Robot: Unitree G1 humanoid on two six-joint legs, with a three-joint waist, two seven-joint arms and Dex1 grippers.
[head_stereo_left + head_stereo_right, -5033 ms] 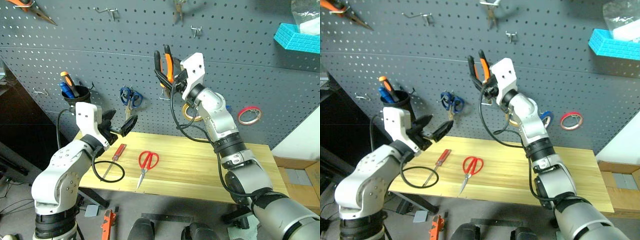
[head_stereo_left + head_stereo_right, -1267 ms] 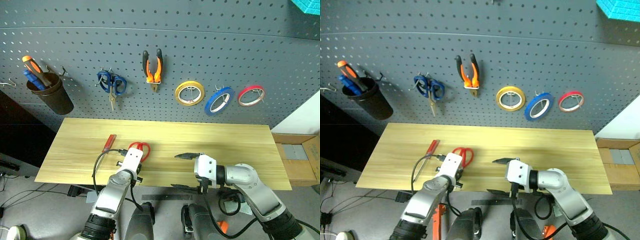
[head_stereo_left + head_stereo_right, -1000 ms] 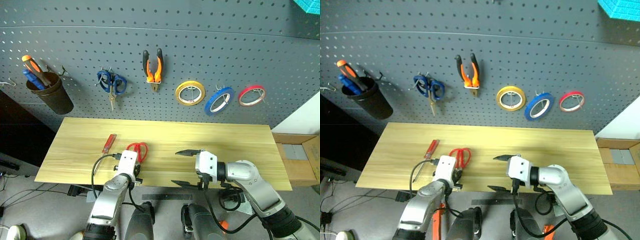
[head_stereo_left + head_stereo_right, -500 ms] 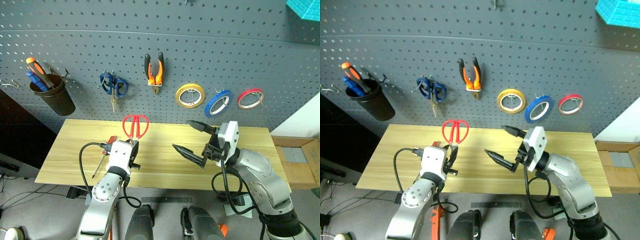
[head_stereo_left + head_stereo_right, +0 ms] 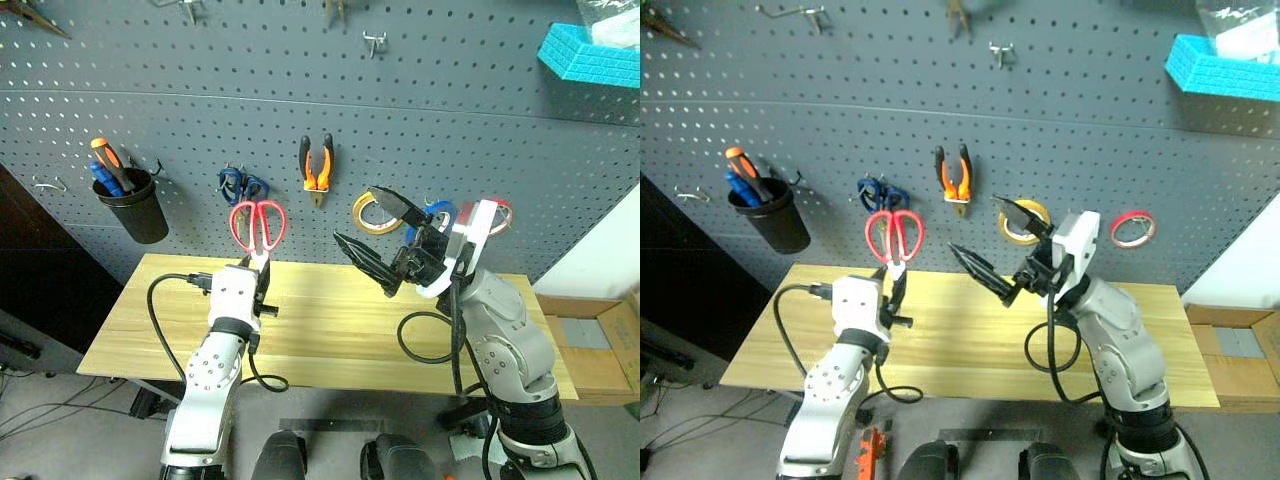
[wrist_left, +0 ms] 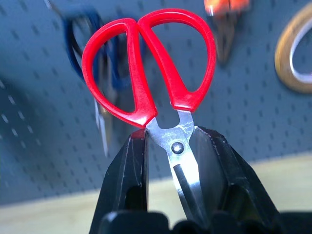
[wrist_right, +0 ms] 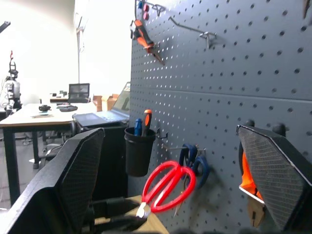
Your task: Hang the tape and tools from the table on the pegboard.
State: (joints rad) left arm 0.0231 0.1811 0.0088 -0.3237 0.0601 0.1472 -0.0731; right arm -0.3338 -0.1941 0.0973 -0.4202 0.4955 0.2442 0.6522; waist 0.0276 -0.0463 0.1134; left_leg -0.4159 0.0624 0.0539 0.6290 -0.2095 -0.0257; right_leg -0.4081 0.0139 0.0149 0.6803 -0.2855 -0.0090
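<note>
My left hand (image 5: 254, 272) pinches the red scissors (image 5: 257, 226) by the blades just below the blue scissors (image 5: 240, 186), right hand (image 5: 377, 232) wide open and empty; they may swivel off the hook.

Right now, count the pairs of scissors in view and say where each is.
2. The red-handled scissors are clamped in the left gripper, handles up, in front of the pegboard. The blue-handled scissors hang on the pegboard just behind them, partly hidden.
</note>
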